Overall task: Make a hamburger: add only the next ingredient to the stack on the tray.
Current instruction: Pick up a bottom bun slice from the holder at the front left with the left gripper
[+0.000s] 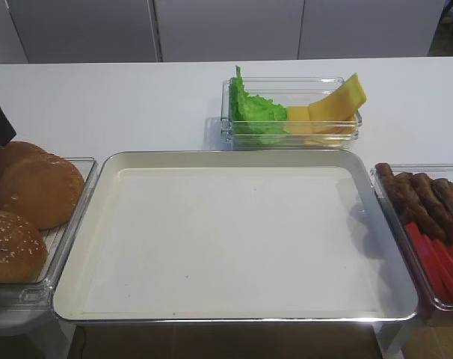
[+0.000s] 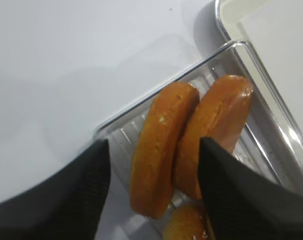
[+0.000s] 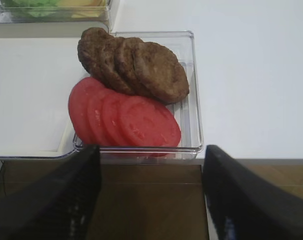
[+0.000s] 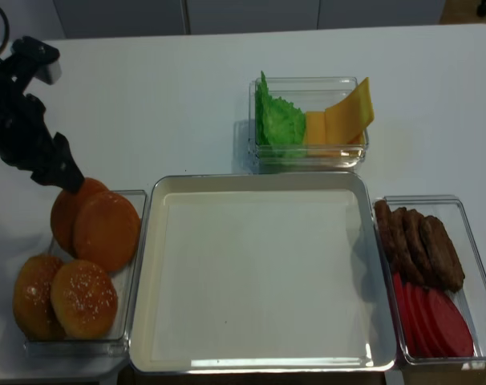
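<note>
The left gripper [image 2: 154, 187] hung over the clear bun box [image 4: 135, 241] at the left of the worktop [image 4: 171, 104], its jaws spread wide to either side of the rearmost bun bottom [image 2: 161, 145], which stood on edge against a second one [image 2: 216, 125], not yet pinched. The tray [image 4: 259, 277] lay bare just beside that box. The right gripper [image 3: 150, 200], jaws open and holding nothing, hovered near the box of meat patties [image 3: 136, 65] and tomato slices [image 3: 126, 117].

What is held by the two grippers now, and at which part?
Nothing is held. The left gripper stands open astride the edge of a smooth golden-brown bun half, not yet closed on it. The right gripper is open and empty.
</note>
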`<state>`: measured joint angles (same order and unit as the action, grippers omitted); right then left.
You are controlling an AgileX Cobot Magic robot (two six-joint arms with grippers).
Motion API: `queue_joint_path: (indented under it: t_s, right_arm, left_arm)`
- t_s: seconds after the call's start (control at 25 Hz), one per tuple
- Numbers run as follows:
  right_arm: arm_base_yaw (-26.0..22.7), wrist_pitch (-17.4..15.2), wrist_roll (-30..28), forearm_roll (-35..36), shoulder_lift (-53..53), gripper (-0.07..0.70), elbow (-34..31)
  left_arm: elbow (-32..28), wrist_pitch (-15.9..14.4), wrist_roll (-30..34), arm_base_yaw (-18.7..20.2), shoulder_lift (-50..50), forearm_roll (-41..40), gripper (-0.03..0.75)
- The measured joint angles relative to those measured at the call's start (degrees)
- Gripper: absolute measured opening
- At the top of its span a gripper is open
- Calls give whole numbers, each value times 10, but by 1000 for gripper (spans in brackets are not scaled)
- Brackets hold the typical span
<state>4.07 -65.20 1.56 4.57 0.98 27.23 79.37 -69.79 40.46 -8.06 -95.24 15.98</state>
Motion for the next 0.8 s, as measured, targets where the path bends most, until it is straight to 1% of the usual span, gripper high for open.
queue_joint_path:
  t_s: [0.28,0.52,0.8]
  right_arm:
    - [0,0,0,0,0,495,0]
    - [0,0,0,0,0,495,0]
    - [0,1,0,0,0,495,0]
  left_arm:
    - [0,-2,15,0,-7,4,410]
    - [0,-2,16,0,-30,9,408]
    - [0,-2,16,0,-31,8,375]
